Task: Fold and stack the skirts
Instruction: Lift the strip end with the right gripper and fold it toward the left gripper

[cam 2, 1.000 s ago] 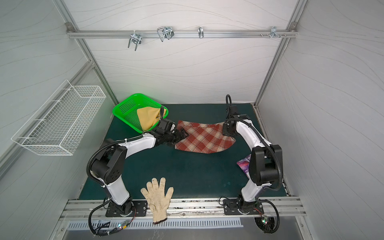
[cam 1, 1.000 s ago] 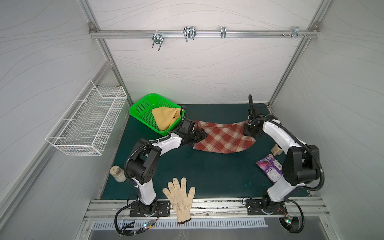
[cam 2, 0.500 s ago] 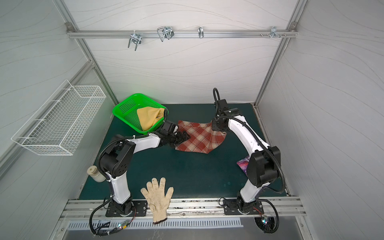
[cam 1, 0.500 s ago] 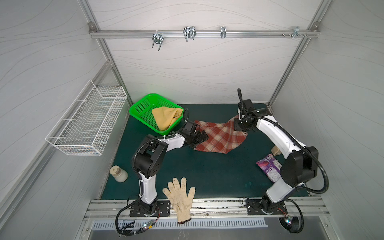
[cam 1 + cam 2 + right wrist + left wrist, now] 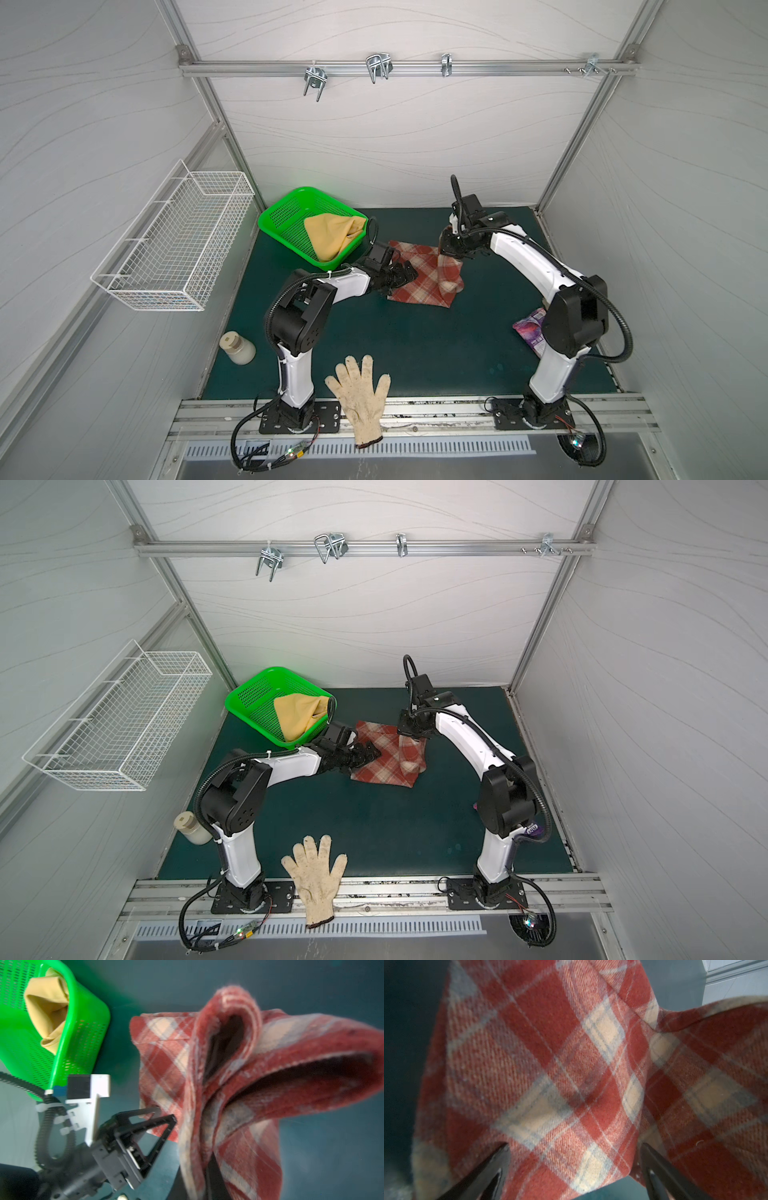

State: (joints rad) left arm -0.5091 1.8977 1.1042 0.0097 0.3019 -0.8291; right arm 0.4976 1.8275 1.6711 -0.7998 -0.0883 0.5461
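Two risks: the plaid skirt (image 5: 417, 286) could slip from the pinching right tool (image 5: 451, 252), or snag on the left tool (image 5: 409, 273) spread over it.

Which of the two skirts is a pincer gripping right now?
The rust-red and cream plaid woolly skirt: the right pincer is shut on its lifted edge. The plain mustard-yellow cloth skirt lies untouched in the green plastic basket.
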